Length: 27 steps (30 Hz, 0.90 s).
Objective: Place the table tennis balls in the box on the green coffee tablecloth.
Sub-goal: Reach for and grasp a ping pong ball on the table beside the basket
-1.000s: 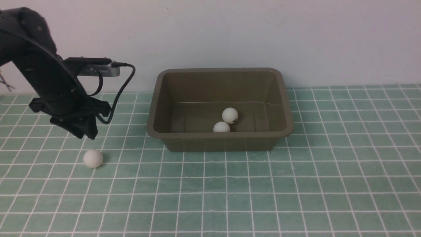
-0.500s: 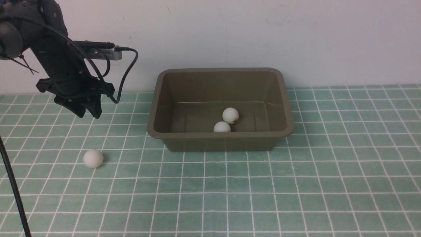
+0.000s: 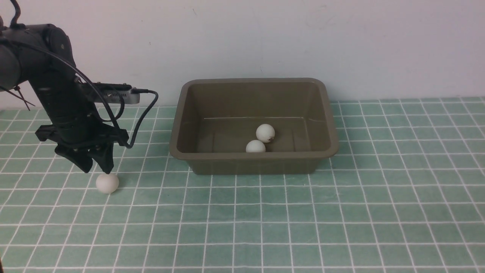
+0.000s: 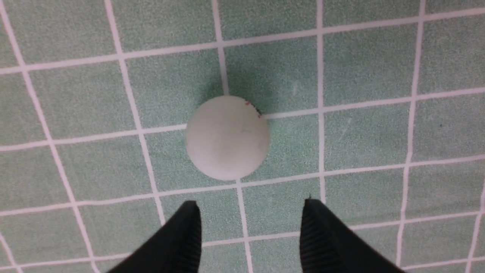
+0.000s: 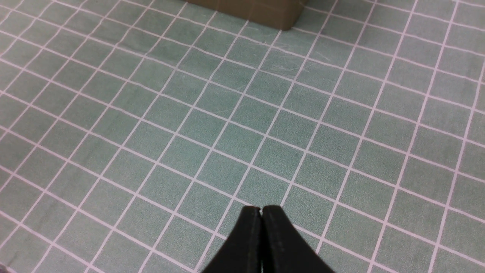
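The left end effector (image 3: 97, 170) hangs just above the loose table tennis ball (image 3: 107, 183) on the green tablecloth (image 3: 341, 212). Its two fingers are apart and hold nothing. To the right, the brown box (image 3: 253, 81) holds the marked ball (image 3: 265, 133) and the front ball (image 3: 255, 146), close together. The right end effector (image 5: 261, 209) is pressed together and empty.

A plain off-white wall (image 3: 341, 45) is rising well beyond the left gripper (image 3: 96, 170), catching soft, even light.
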### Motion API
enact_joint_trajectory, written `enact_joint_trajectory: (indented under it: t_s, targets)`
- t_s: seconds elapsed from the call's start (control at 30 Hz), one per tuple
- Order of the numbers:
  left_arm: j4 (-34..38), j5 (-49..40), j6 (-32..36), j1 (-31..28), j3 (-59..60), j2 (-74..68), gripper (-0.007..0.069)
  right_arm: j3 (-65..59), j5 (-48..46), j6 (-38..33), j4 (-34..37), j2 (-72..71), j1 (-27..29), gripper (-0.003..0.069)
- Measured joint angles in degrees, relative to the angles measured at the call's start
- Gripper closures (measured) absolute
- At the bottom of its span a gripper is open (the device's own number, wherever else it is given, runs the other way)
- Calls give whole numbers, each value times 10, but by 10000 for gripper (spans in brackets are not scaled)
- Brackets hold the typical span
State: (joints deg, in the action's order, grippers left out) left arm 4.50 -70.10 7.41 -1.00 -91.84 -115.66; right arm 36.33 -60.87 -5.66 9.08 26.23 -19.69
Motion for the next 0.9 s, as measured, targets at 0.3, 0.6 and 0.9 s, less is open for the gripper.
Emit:
enact_joint_trajectory:
  t_s: [0.3,0.6,0.9]
  targets:
    - [1,0,0,0,1,1,87,0,-1,0,1,0,0,675]
    - [1,48,1,0,1,1,29,0,-2,0,4,0,0,675]
    - [1,49,1,0,1,-47,40,0,-2,0,12,0,0,675]
